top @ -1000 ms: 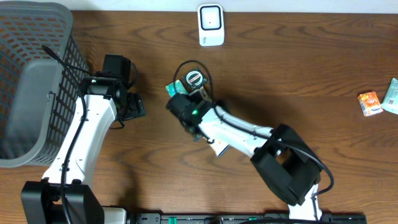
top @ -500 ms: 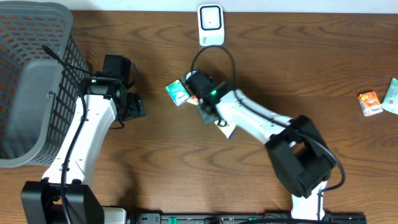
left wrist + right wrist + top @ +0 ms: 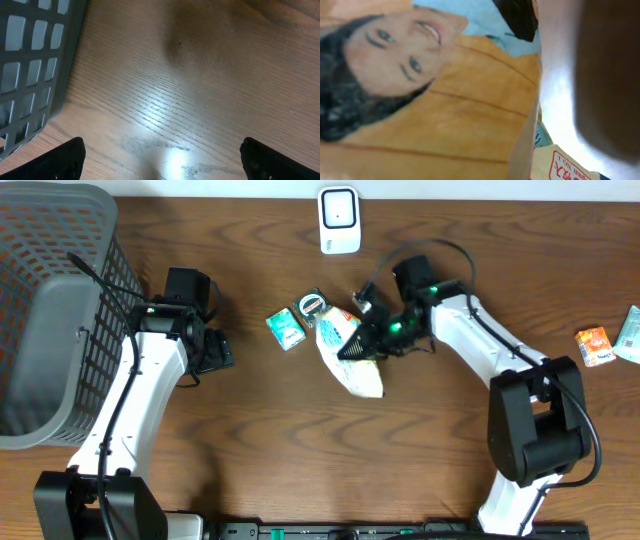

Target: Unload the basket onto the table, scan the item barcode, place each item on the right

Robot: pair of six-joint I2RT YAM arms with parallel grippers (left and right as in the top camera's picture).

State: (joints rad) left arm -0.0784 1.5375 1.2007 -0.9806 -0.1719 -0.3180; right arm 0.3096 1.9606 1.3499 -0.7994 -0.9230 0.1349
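Note:
The item, a white and yellow snack bag (image 3: 352,360), hangs tilted just right of the table's middle. My right gripper (image 3: 364,344) is shut on its upper edge. In the right wrist view the bag (image 3: 430,100) fills the picture with a printed face and orange cloth; my own fingers are hidden and no barcode shows. The white scanner (image 3: 339,220) stands at the back edge, well above the bag. My left gripper (image 3: 216,350) rests open over bare wood at the left, its black fingertips (image 3: 62,159) wide apart with nothing between them.
A grey mesh basket (image 3: 50,310) fills the far left, its wall (image 3: 30,65) close to my left gripper. A small green packet (image 3: 286,330) and a dark green round-topped pack (image 3: 312,305) lie left of the bag. An orange packet (image 3: 594,346) and a pale one (image 3: 630,332) lie far right.
My right arm rose and turned near the table's middle and its gripper shut. The snack bag, which lay under the arm, is now held tilted. The left arm has not moved.

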